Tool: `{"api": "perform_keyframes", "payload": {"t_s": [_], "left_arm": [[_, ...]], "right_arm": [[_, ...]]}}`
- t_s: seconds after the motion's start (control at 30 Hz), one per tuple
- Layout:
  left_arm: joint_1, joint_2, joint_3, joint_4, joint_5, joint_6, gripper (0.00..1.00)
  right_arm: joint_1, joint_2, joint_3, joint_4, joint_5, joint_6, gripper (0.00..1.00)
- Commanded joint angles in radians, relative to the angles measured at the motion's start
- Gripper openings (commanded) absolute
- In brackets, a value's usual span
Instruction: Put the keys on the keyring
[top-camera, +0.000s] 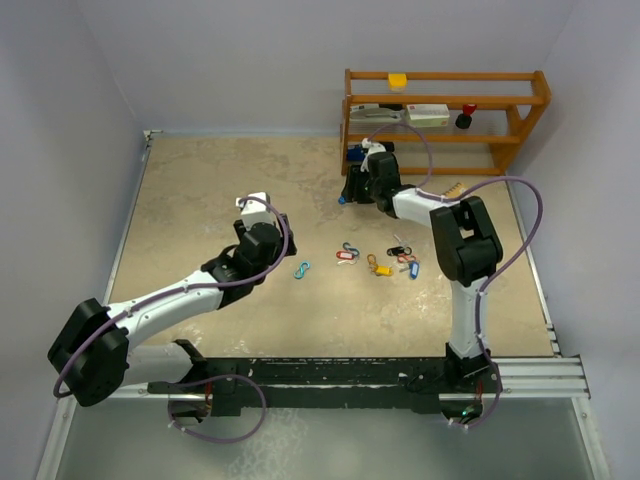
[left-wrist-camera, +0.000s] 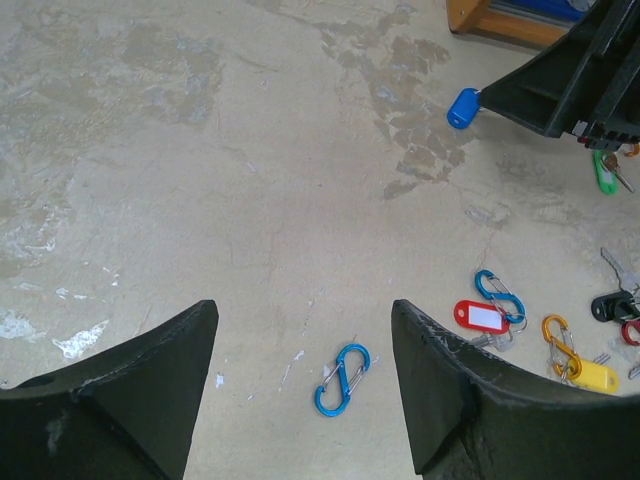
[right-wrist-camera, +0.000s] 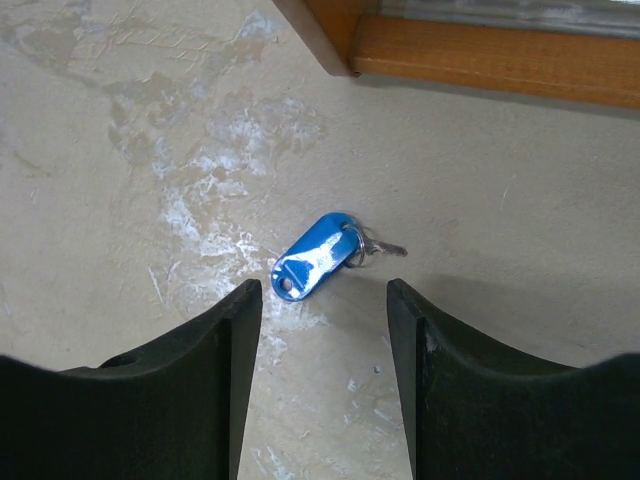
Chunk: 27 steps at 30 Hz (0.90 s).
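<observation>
Tabletop (top-camera: 200, 200) by shelf (right-wrist-camera: 480, 60): right gripper (right-wrist-camera: 322, 290), jaws apart, hovers over blue key (right-wrist-camera: 315, 256), likely to grasp; left gripper (left-wrist-camera: 305, 320) gapes empty.

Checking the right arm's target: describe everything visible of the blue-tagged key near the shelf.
The blue-tagged key has an oblong, glossy, plastic-looking tag with whitish patches; a small metal ring and key sit at its shelf-side end. It lies flat, slanted, on the table before the wooden shelf. The right gripper hovers open just short of it, apparently not touching.

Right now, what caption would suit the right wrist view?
Open right pincer poised over a blue-tagged key lying near the wooden shelf.
</observation>
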Motion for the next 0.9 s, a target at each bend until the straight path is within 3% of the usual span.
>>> {"api": "perform_keyframes", "payload": {"t_s": [0.0,0.87], "left_arm": [[0.011,-0.004,0.0,0.041,0.005,0.005,0.67],[0.041,0.007,0.009,0.032,0.015,0.021,0.67]], "right_arm": [[-0.022,0.014,0.055,0.03,-0.055,0.031,0.55],[-0.043,0.12,0.118,0.099,-0.139,0.061,0.41]]}}
